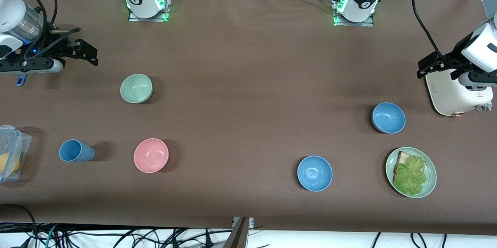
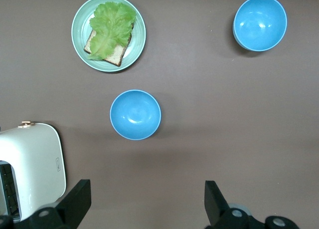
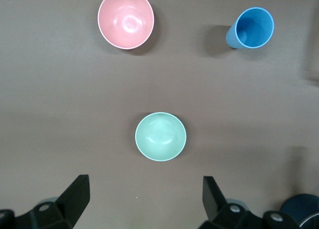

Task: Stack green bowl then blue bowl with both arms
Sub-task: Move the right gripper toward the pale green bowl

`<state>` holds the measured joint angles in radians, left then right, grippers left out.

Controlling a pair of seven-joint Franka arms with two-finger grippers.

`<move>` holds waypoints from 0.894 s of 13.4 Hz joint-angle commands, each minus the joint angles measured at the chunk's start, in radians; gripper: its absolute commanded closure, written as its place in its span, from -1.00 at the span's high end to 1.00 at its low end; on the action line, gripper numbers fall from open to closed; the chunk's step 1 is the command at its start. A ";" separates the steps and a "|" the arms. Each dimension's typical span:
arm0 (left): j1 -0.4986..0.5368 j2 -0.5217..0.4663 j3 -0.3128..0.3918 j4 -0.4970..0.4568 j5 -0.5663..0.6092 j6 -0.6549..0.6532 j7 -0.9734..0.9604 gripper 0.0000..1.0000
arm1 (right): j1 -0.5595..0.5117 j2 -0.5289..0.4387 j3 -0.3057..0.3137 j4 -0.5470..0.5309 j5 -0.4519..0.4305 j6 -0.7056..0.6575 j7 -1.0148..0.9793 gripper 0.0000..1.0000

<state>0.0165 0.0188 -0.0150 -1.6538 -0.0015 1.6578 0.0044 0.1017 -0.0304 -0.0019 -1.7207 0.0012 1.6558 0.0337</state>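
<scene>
Two grippers, left [image 2: 144,201] and right [image 3: 144,199], jaws apart, aloft, nothing held: stacking unstarted; next, right descends onto green bowl [image 1: 136,88], pink bowl [image 1: 151,155] at its 6 o'clock.

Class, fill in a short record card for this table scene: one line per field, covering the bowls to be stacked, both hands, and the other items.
green bowl: upright, empty, toward the right arm's end
blue bowls: two, and, empty, toward the left arm's end
left hand: open, raised beside the toaster
right hand: open, raised, waiting
stacking: not yet begun
other items: pink bowl, blue cup, plate
</scene>
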 commanded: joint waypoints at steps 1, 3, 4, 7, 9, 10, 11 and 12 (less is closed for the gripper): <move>0.010 0.016 -0.013 0.031 0.003 -0.013 -0.006 1.00 | -0.022 0.018 0.023 0.033 -0.013 -0.042 0.025 1.00; 0.010 0.018 -0.013 0.034 0.003 -0.013 -0.006 1.00 | -0.025 0.021 0.020 0.038 -0.009 -0.039 0.006 1.00; 0.008 0.018 -0.014 0.035 0.003 -0.013 -0.007 1.00 | -0.025 0.021 0.020 0.038 -0.010 -0.039 0.003 1.00; 0.002 0.016 -0.014 0.035 0.005 -0.015 -0.008 1.00 | -0.025 0.033 0.020 0.032 -0.015 -0.042 0.003 1.00; 0.002 0.016 -0.014 0.035 0.005 -0.016 -0.009 1.00 | -0.026 0.035 0.016 0.020 -0.013 -0.041 -0.024 1.00; 0.000 0.016 -0.016 0.035 0.006 -0.016 -0.008 1.00 | -0.028 0.037 0.016 0.012 -0.015 -0.041 -0.026 1.00; 0.000 0.016 -0.016 0.037 0.006 -0.016 -0.008 1.00 | -0.028 0.037 0.016 0.000 -0.015 -0.036 -0.026 1.00; 0.000 0.016 -0.016 0.037 0.008 -0.016 -0.008 1.00 | -0.030 0.037 0.014 -0.010 -0.015 -0.031 -0.026 1.00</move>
<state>0.0167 0.0212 -0.0265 -1.6499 -0.0015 1.6578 0.0044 0.0916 0.0091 -0.0006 -1.7198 -0.0015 1.6324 0.0252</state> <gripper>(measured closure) 0.000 0.000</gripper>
